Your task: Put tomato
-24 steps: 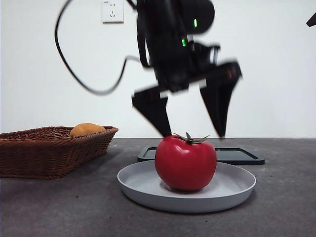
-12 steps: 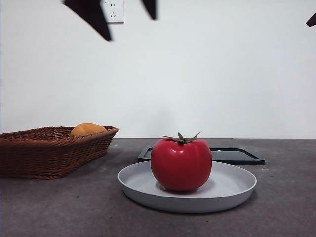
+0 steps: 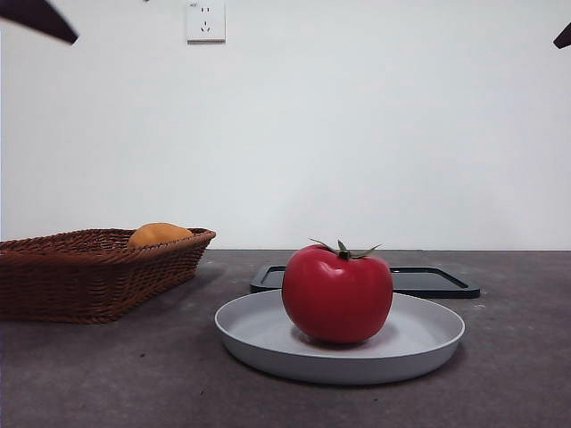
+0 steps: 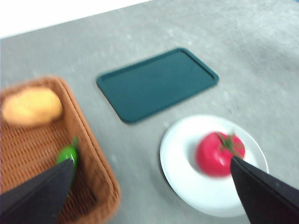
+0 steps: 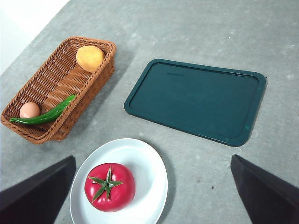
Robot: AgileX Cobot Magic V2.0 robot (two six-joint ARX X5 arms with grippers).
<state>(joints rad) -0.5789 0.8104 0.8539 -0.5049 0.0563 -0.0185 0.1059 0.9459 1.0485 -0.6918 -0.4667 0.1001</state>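
The glossy red tomato (image 3: 337,293) with a green stem sits upright on a white plate (image 3: 428,343) in the middle of the table. It also shows in the left wrist view (image 4: 216,154) and in the right wrist view (image 5: 110,186). My left gripper (image 4: 154,186) is open and empty, high above the table, over the gap between the basket and the plate; only one dark jaw tip shows at the front view's top left corner. My right gripper (image 5: 154,196) is open and empty, high up, off to the right of the plate.
A brown wicker basket (image 3: 98,276) stands at the left with an orange fruit (image 3: 158,234), a green pepper (image 5: 44,115) and an egg (image 5: 29,110). A dark green tray (image 5: 196,100) lies behind the plate. A wall socket (image 3: 205,20) is on the back wall.
The left gripper has risen away from the tomato and moved up and left, nearly out of the front view. The tomato stays on the plate, rocking slightly.
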